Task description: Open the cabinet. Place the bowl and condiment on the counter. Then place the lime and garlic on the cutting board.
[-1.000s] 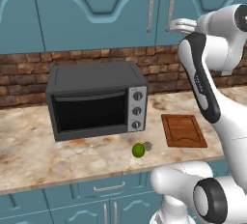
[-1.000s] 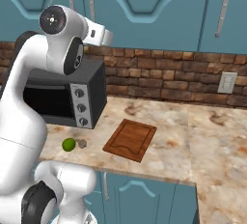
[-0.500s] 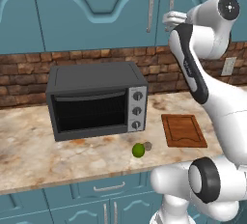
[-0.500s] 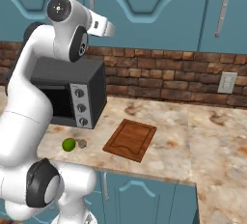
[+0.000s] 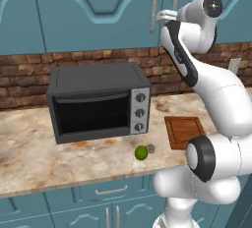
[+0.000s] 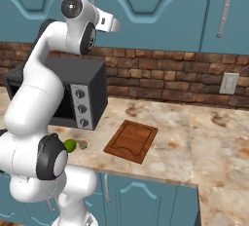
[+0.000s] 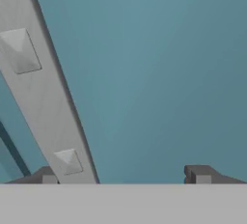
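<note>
step: opening the cabinet | tool (image 7: 123, 175): fingers spread apart, gripping nothing; raised to the upper cabinet door (image 7: 159, 73) | key relation: the long grey handle (image 7: 41, 88) lies toward the left fingertip (image 7: 46, 175), between the fingers; its long axis is vertical in the left base view | lime (image 5: 141, 153): on the table (image 5: 34, 153), beside the cutting board (image 5: 184, 131)

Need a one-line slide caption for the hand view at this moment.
Open pincer close against the blue cabinet door, its grey handle running diagonally beside the left fingertip.
</note>
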